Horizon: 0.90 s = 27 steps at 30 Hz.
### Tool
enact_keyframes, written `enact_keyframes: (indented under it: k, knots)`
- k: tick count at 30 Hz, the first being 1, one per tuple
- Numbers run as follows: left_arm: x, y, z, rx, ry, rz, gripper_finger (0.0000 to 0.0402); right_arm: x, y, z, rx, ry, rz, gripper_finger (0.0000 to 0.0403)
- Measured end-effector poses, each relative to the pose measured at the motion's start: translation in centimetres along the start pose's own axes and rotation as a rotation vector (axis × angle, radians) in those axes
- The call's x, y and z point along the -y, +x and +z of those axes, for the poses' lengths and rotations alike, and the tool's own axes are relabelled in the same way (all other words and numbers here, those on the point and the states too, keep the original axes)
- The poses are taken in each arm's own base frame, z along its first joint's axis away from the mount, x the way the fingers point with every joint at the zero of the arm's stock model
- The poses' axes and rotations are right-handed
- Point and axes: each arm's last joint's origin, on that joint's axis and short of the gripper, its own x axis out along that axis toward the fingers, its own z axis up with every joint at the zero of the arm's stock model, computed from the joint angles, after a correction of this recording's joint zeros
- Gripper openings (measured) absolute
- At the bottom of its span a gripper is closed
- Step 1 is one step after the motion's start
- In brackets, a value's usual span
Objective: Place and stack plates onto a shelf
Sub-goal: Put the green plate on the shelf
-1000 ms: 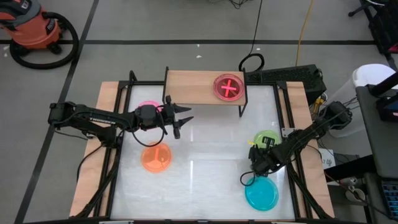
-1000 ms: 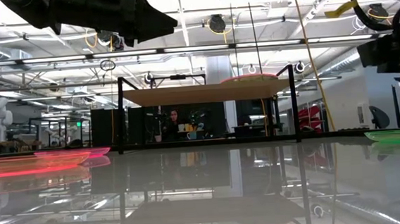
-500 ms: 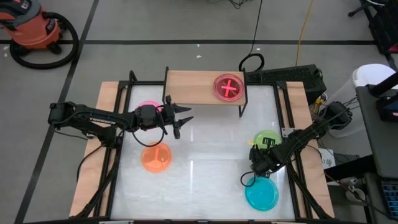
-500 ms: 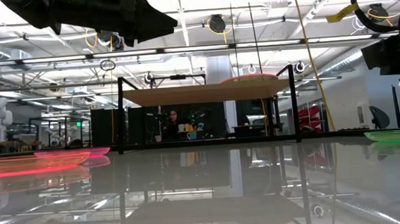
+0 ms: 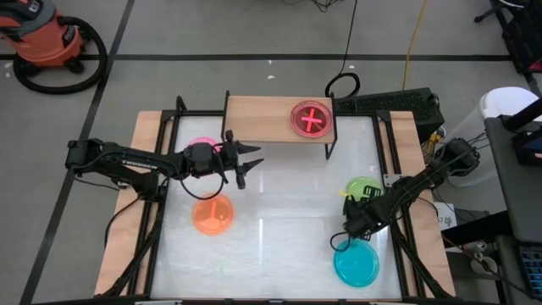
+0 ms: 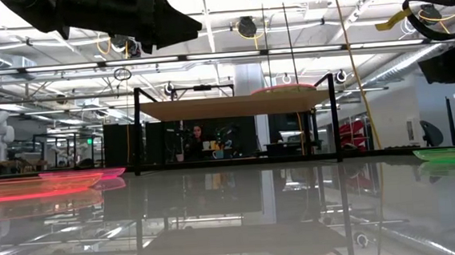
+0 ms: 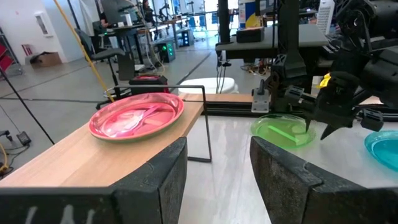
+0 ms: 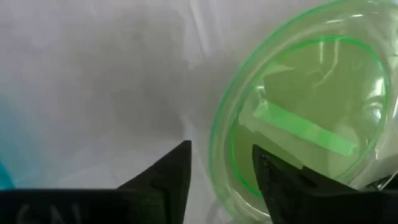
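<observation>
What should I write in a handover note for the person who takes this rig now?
Left gripper: open, empty, waiting in front of the shelf.
Right gripper: open, empty, between the green plate and the cyan plate.
Done: one pink plate on the shelf's right end.
Left: green, cyan, the orange plate and a pink plate behind the left arm, all on the table.

Five plates: two pink (image 5: 311,119) (image 5: 201,147); one orange (image 5: 212,214); one green (image 5: 365,188); one cyan (image 5: 356,264); one shelf (image 5: 262,119).

left pincer (image 5: 251,166): parted, raised | right pincer (image 5: 342,227): parted, pointing down
</observation>
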Motion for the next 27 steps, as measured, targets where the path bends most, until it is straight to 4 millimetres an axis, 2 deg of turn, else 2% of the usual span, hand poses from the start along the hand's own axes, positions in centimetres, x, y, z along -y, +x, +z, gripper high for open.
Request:
enact_keyframes:
  k: [5,13,27]
  knots:
    - [0.3,0.0,0.0,-0.001,0.002,-0.01,0.0181,0.3,0.6,-0.3,-0.014,0.018,-0.023,0.0151]
    - [0.5,-0.1,0.0,0.0,0.002,-0.017,0.0181,0.8,1.4,-0.8,-0.039,0.065,-0.055,0.0124]
    - [0.5,-0.1,0.0,0.0,0.003,-0.017,0.0181,0.9,1.4,-0.9,-0.045,0.013,-0.074,0.0004]
